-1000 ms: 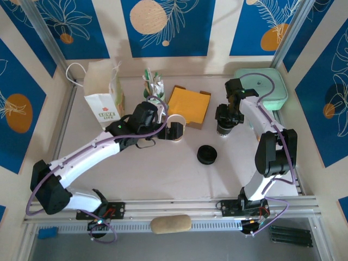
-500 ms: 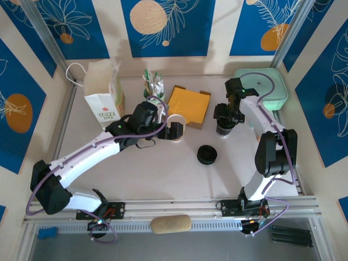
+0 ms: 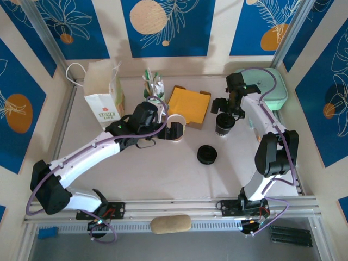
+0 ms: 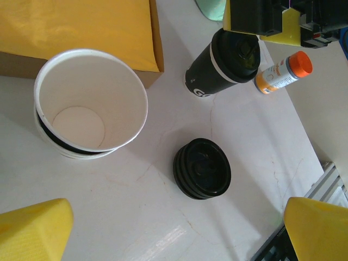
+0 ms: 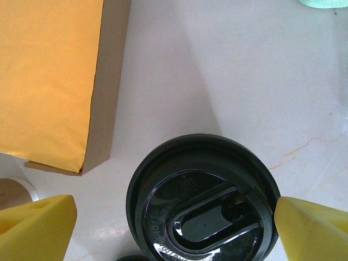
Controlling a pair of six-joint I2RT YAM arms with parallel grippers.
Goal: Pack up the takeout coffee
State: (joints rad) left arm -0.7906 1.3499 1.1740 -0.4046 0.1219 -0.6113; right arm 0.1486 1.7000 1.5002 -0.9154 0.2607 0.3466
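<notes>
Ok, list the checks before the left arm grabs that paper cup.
1. Left gripper open: ok.
2. Paper cup upright, lidless, empty: ok.
3. Cup centred in the left gripper's opening: not ok, it sits off to one side in the left wrist view.
4. Black lid lying free, apart from the cup: ok.
5. Right gripper open, not holding the dark lidded cup under it: ok.
6. Paper bag open for packing: cannot tell.
</notes>
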